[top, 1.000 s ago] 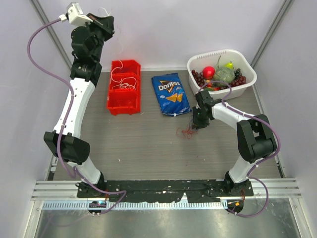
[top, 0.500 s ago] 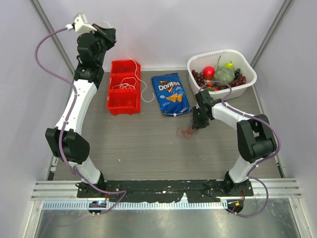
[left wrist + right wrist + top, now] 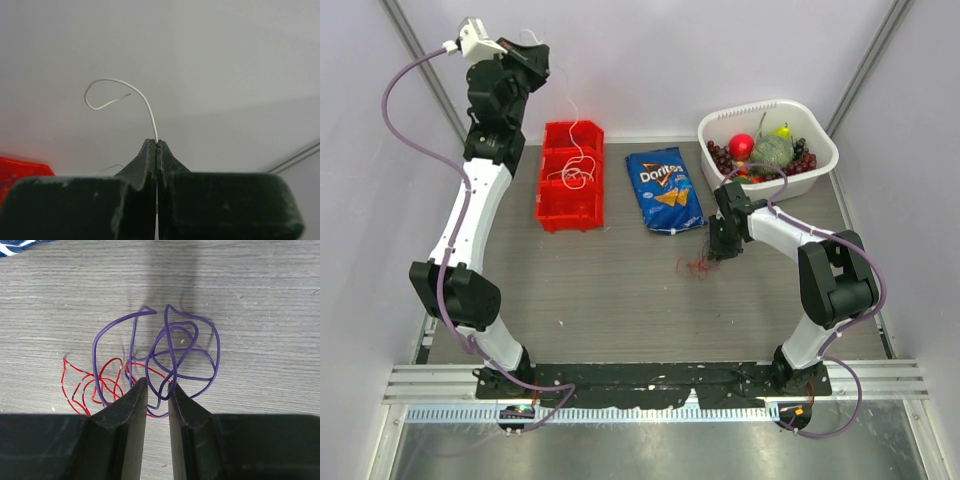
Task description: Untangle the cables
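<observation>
My left gripper (image 3: 533, 52) is raised high at the back left, above the red bin (image 3: 558, 210). It is shut on a white cable (image 3: 574, 172) that hangs down and coils in the bin. In the left wrist view the closed gripper (image 3: 157, 143) pinches the white cable (image 3: 146, 102), whose free end curls above the tips. My right gripper (image 3: 716, 251) is low on the table at the red and purple tangle (image 3: 697, 266). In the right wrist view the gripper (image 3: 157, 384) is narrowly open. Loops of the purple cable (image 3: 186, 347) lie between its tips, and the red cable (image 3: 84, 383) lies to the left.
A blue Doritos bag (image 3: 665, 190) lies on the table between the red bin and the right arm. A white basket (image 3: 817, 165) of fruit stands at the back right. Grey walls close in the back and sides.
The left arm is slightly lower than a second ago. The hanging white cable, which trailed right of the bin half a second ago, now lies gathered over the bin. The right arm has not moved.
</observation>
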Robot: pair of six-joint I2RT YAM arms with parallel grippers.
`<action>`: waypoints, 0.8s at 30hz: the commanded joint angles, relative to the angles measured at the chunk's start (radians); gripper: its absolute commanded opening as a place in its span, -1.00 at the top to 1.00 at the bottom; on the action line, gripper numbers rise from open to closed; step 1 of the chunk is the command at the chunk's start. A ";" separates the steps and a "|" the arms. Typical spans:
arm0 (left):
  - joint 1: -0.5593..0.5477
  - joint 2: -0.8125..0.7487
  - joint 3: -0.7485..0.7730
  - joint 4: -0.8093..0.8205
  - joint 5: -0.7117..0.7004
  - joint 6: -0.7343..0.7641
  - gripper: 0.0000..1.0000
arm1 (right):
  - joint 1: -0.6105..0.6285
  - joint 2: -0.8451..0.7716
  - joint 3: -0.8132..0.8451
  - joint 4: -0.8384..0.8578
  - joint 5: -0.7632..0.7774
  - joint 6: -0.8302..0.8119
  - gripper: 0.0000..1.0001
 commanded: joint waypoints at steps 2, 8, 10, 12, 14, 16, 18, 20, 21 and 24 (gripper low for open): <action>0.016 0.003 0.071 0.058 0.007 0.006 1.00 | 0.000 -0.018 0.034 -0.004 0.014 -0.009 0.43; 0.033 0.040 0.127 0.058 0.007 -0.003 1.00 | 0.000 -0.018 0.034 -0.004 0.014 -0.009 0.44; 0.036 0.051 0.137 0.061 0.010 -0.003 1.00 | 0.000 -0.019 0.035 -0.004 0.017 -0.009 0.44; 0.036 0.060 0.134 0.062 0.011 -0.006 1.00 | 0.000 -0.016 0.037 -0.006 0.017 -0.011 0.44; 0.037 0.061 0.124 0.062 0.010 -0.006 1.00 | 0.000 -0.016 0.037 -0.004 0.017 -0.009 0.43; 0.042 0.063 0.110 0.068 0.010 -0.005 1.00 | 0.002 -0.016 0.037 -0.004 0.020 -0.011 0.44; 0.043 0.067 0.099 0.070 0.010 -0.008 1.00 | 0.000 -0.016 0.038 -0.006 0.020 -0.012 0.44; 0.043 0.071 0.090 0.073 0.010 -0.005 1.00 | -0.001 -0.012 0.040 -0.006 0.020 -0.012 0.44; 0.043 0.072 0.087 0.071 0.010 -0.003 1.00 | 0.000 -0.010 0.040 -0.006 0.018 -0.012 0.43; 0.046 0.071 0.061 0.068 0.005 0.006 1.00 | -0.002 -0.010 0.040 -0.007 0.018 -0.012 0.44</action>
